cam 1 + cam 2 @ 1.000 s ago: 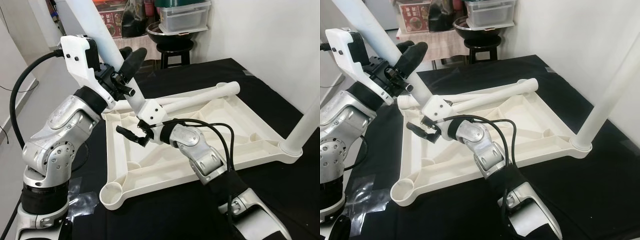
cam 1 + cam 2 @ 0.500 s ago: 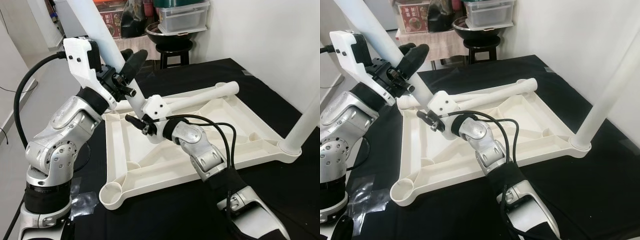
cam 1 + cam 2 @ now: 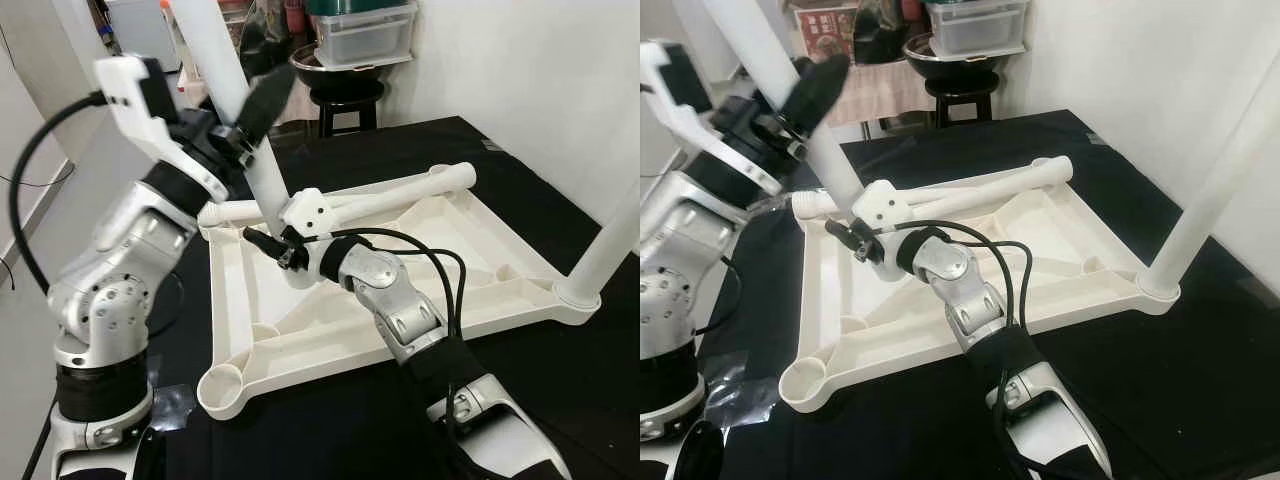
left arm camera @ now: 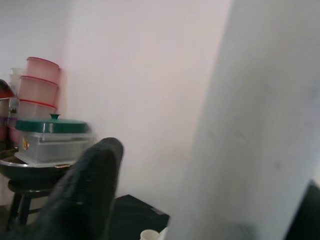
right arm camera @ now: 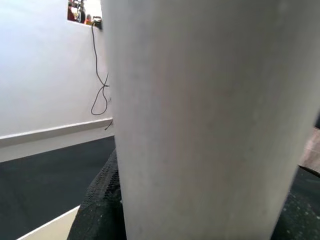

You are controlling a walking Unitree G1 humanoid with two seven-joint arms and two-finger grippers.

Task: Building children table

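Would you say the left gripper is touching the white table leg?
Not touching: in the left eye view the left gripper's fingers are open around the white table leg.

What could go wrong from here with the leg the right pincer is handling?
1. The white leg leans while only the right pincer grips it, low down; it may bind or miss its corner socket.
2. The right pincer sits close to the leg's base over the upturned tabletop, so its fingers could get pinched.
3. Two loose legs lie across the far rim and could roll off.
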